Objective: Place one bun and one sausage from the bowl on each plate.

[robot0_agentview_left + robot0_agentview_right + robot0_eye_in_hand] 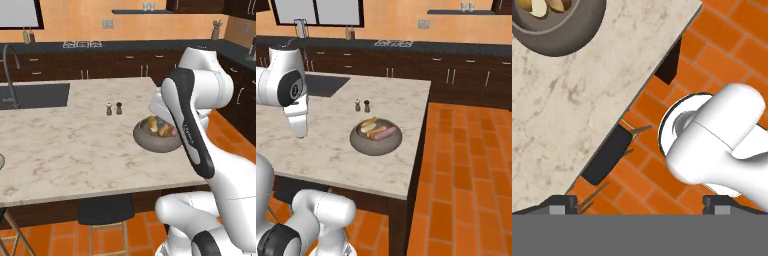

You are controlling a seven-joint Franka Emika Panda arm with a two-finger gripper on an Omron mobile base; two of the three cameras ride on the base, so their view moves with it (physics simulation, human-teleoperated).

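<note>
In the hand view the gripper (640,204) hangs with its two fingertips (562,204) far apart at the bottom edge, jaws fully spread and holding nothing, above the tabletop (572,115) edge and the orange tile floor (722,55). A dark stool (607,155) sits under that edge. Farther off, at 11 o'clock, lies the bowl (562,30). In the right base view the bowl (376,142) holds buns (369,123) and sausages (385,133), near the tabletop's right edge. Just beyond it, at 11 o'clock, stand two small shakers (362,105).
</note>
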